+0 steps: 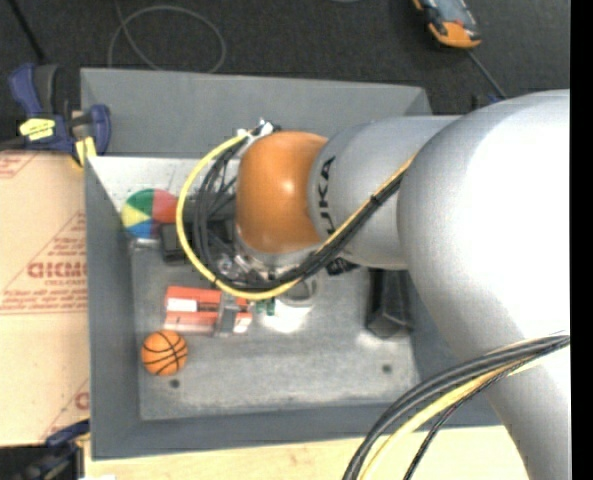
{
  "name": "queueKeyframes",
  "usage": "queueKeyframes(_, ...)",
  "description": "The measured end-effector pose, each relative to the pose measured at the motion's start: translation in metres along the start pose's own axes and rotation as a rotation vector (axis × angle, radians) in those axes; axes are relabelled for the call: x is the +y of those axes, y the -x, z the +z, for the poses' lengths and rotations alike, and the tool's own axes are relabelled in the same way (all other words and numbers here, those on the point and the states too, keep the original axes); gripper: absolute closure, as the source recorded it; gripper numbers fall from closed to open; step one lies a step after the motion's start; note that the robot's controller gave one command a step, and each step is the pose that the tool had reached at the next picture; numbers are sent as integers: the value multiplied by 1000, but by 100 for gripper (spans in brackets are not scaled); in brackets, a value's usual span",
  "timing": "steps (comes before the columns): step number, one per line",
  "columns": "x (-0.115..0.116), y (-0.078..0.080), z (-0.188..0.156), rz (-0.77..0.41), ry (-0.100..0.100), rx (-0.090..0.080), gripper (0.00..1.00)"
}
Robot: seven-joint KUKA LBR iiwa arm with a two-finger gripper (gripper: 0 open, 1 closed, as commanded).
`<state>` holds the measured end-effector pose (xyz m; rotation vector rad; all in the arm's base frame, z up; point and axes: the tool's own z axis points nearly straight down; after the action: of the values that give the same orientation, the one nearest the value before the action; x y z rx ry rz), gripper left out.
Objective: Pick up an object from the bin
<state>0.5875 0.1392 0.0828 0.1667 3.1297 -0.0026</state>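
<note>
The pincer (259,280) is seen low over the middle of the bin (276,373), tucked under the orange wrist cover (276,193). How far it is opened cannot be told, and nothing can be confirmed as held.

Nearest candidates: a flat red-and-white box (194,308) just to its left in view, and a small white round piece (292,315) just to its right.

The box is judged light and stiff, probably card or plastic, with faces likely slick. It is best taken across the short width near the middle, so it is not tipped. Too much of the white piece is hidden for its material to be called.

Further out:
- basketball-patterned ball (164,353), lower left
- multicoloured ball (148,211), upper left corner
- black block (388,303), by the right wall

Both balls are expected to roll out of a closing grip unless taken dead centre across the widest part.
</note>
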Motion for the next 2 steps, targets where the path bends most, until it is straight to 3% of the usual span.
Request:
queueKeyframes(1, 15, -20, 5, -33, 3, -10, 100)
queueKeyframes(2, 24, -37, 7, -44, 5, -7, 100)
